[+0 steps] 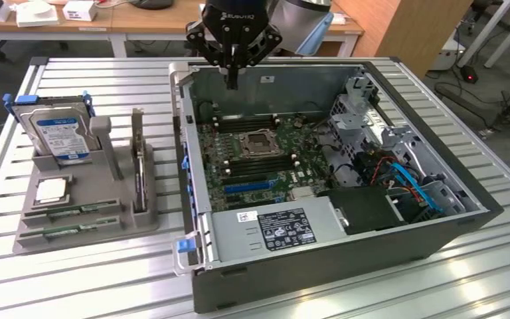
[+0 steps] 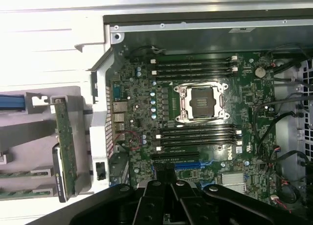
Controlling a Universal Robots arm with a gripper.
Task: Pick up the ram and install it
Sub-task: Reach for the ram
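Observation:
Two green ram sticks (image 1: 80, 211) lie flat in slots at the front of a grey holder (image 1: 104, 229) on the exterior view's left; their green edges (image 2: 22, 174) also appear in the wrist view. My gripper (image 1: 232, 81) hangs over the inside of the open computer case (image 1: 326, 266), well away from the ram, fingers shut together with nothing between them. Below it lies the green motherboard (image 2: 244, 98) with black memory slots (image 2: 195, 68) on both sides of the CPU socket (image 2: 201, 101).
The holder also carries an upright silver hard drive with a blue label (image 1: 60, 136), a tall dark expansion card (image 1: 138, 166) and a square chip (image 1: 53, 191). Inside the case are a power supply (image 1: 277, 226), drive cage (image 1: 361, 113) and cables (image 1: 414, 186). Desks stand behind the slatted table.

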